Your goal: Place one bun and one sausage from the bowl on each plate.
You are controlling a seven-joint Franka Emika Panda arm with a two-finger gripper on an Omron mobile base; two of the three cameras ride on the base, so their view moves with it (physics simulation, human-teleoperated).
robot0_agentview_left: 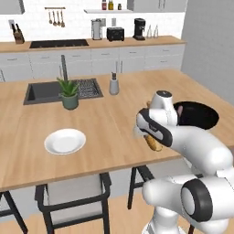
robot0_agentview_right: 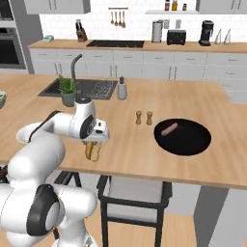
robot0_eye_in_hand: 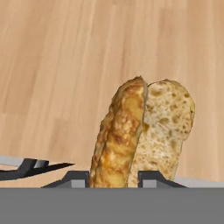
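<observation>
Gripper [robot0_agentview_right: 94, 150]: clenched on bun [robot0_eye_in_hand: 142, 133], held above the near edge of the wooden island counter [robot0_agentview_left: 105, 132]; bun: long, split, golden crusted outside, pale porous crumb inside, hanging end-down between the dark fingertips [robot0_eye_in_hand: 153, 177]; bowl [robot0_agentview_right: 183, 136]: wide, shallow, round, matte black, on the counter right of the gripper, holding one pinkish sausage [robot0_agentview_right: 169, 129] near its far left rim; plate [robot0_agentview_left: 65, 140]: plain white, round, shallow, glossy, near the counter's near edge, well left of the arm; two small wooden shakers [robot0_agentview_right: 144, 117]: upright, just left of the bowl; potted plant [robot0_agentview_left: 69, 93]: spiky green leaves, beside the sink.
</observation>
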